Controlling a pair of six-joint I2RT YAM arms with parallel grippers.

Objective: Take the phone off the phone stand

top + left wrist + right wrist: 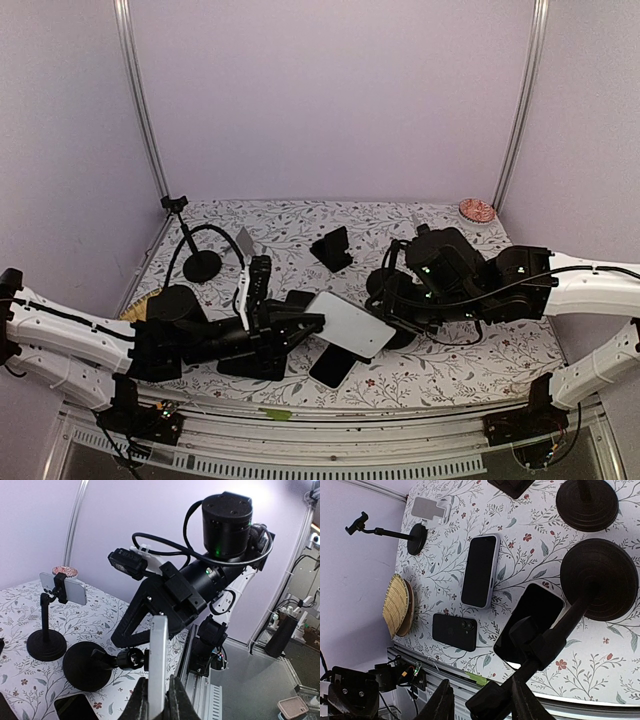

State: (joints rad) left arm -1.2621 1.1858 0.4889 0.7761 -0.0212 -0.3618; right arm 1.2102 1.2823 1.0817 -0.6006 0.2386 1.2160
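Note:
My left gripper (305,325) is shut on the left end of a silver phone (352,322) and holds it above the table. In the left wrist view the phone (159,650) stands edge-on between my fingers (142,700), its back against the head of a black phone stand (85,665) with a round base. My right gripper (395,305) holds that stand. In the right wrist view the stand's stem rises from its base (597,580) to a head between my fingers (520,695).
A black phone (333,367) lies face up by the stand's base. A lavender-cased phone (480,570), a black phone lying face down (454,631) and a woven coaster (395,605) lie to the left. A second stand (46,645) holds another phone. An empty stand (190,240) is at the back left.

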